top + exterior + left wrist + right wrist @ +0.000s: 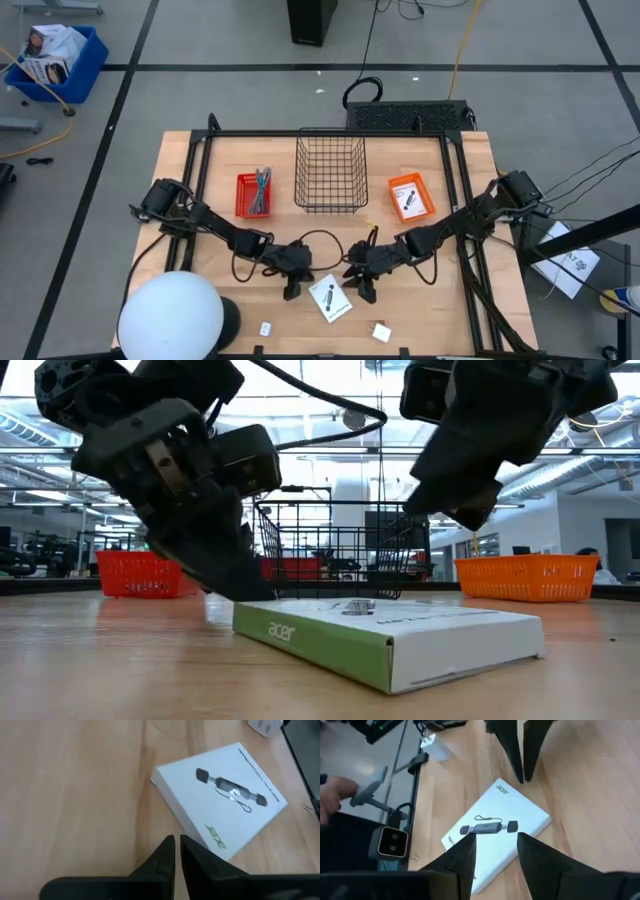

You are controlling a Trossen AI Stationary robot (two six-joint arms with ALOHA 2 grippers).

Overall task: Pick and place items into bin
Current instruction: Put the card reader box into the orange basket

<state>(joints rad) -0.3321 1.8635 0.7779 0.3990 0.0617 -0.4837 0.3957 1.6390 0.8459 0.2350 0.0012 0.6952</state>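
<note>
Flanking a flat white box near the table's front edge: left gripper pinched closed and empty, right gripper spread open.

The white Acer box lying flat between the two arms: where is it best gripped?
Probably across its two long edges, from straight above: the white box lies flat on the table and is thin. The right gripper, fingers open, already hangs over it.

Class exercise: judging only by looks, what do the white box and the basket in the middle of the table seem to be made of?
White box: probably printed cardboard, smooth matte, with crisp folded edges and a green side.
Basket: apparently dark metal wire, an open grid you can see through.
</note>
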